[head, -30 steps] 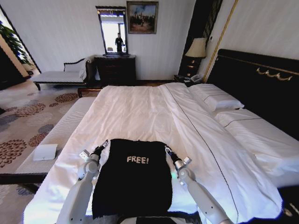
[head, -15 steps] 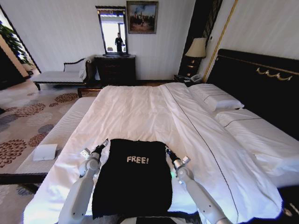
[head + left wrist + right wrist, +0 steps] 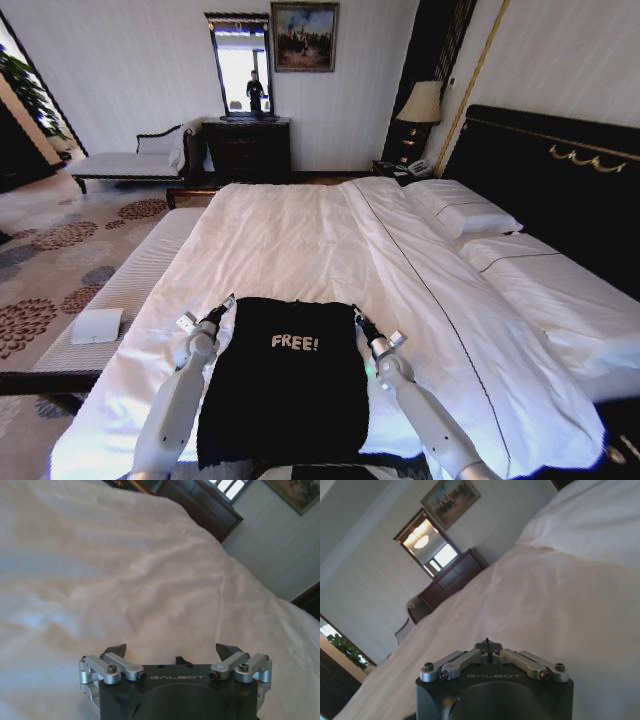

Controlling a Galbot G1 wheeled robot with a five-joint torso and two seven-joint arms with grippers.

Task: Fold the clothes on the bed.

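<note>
The clothes are one black T-shirt (image 3: pixel 288 385) with white "FREE!" lettering. It lies flat on the near end of the bed (image 3: pixel 300 235), its sides tucked in to a narrow rectangle. My left gripper (image 3: pixel 222 309) is at the shirt's far left corner. In the left wrist view the left gripper (image 3: pixel 171 651) stands open over white sheet, nothing between its fingers. My right gripper (image 3: pixel 357 318) is at the shirt's far right corner. In the right wrist view the right gripper (image 3: pixel 487 644) is shut, with white bedding beyond it and no black cloth seen at the tips.
A tall black headboard (image 3: pixel 560 185) and white pillows (image 3: pixel 465 212) line the right side. A padded bench (image 3: pixel 125 290) with a white box (image 3: pixel 97 325) runs along the bed's left. A dark dresser (image 3: pixel 247 148), a chaise (image 3: pixel 130 160) and a lamp (image 3: pixel 422 102) stand by the far wall.
My left gripper has edged a little down and in toward the shirt's far left corner; my right has risen a little at the far right corner and closed. The shirt has not moved.
</note>
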